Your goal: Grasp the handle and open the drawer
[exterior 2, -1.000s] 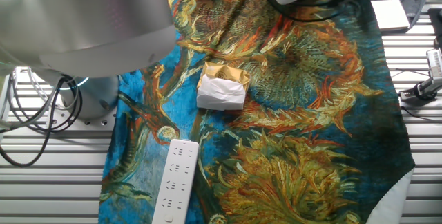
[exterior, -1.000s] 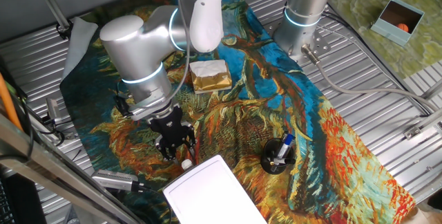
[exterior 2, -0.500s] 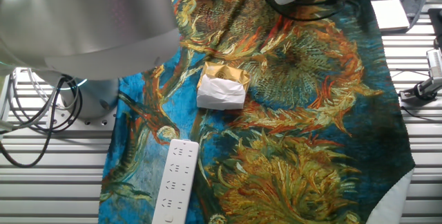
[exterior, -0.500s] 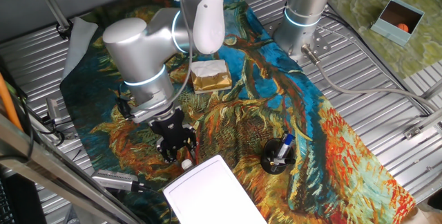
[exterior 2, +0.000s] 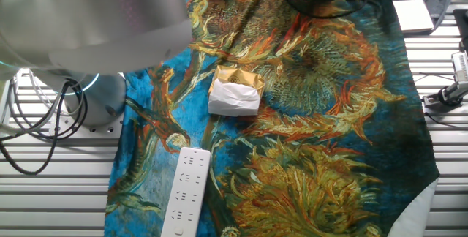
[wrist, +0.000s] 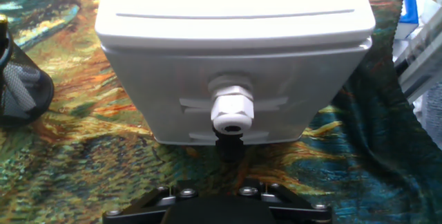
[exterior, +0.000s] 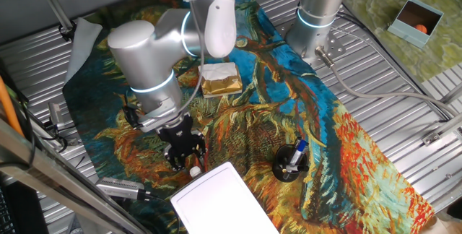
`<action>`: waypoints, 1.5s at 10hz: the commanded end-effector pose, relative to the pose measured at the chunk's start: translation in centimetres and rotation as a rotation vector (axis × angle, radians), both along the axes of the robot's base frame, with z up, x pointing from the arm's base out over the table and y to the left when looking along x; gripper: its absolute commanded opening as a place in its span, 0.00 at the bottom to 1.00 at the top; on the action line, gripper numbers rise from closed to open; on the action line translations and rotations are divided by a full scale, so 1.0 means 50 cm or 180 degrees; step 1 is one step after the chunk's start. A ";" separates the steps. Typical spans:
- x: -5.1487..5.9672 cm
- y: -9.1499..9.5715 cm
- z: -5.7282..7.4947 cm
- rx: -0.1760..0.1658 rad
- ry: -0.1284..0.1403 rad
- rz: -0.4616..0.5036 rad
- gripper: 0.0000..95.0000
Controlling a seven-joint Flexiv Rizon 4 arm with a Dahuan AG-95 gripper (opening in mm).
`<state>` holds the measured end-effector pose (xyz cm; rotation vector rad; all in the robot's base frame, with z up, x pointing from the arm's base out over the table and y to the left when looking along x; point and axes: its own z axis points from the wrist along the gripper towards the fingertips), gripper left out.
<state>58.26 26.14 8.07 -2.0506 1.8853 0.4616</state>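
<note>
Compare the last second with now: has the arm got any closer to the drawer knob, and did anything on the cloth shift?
The arm has barely moved, and the gripper is no nearer the handle of the white drawer. Nothing has been gripped; in the hand view the handle sits free ahead of the fingers and the drawer looks shut. The gold-and-white block, pen holder and power strip stayed put.

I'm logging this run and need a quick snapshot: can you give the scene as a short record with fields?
arm: gripper low over the cloth, facing the drawer
handle: white knob centred in the hand view, not yet grasped
drawer state: looks shut
finger state: part open
nearby: black pen holder beside the box; gold-and-white block; white power strip
surface: patterned cloth
</note>
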 end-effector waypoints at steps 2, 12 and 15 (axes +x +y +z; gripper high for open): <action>-0.001 0.000 0.000 -0.0031 0.0015 -0.0021 0.40; -0.001 0.000 0.000 0.0102 -0.0036 0.0250 0.20; -0.001 0.000 0.000 0.0133 -0.0036 0.0253 0.20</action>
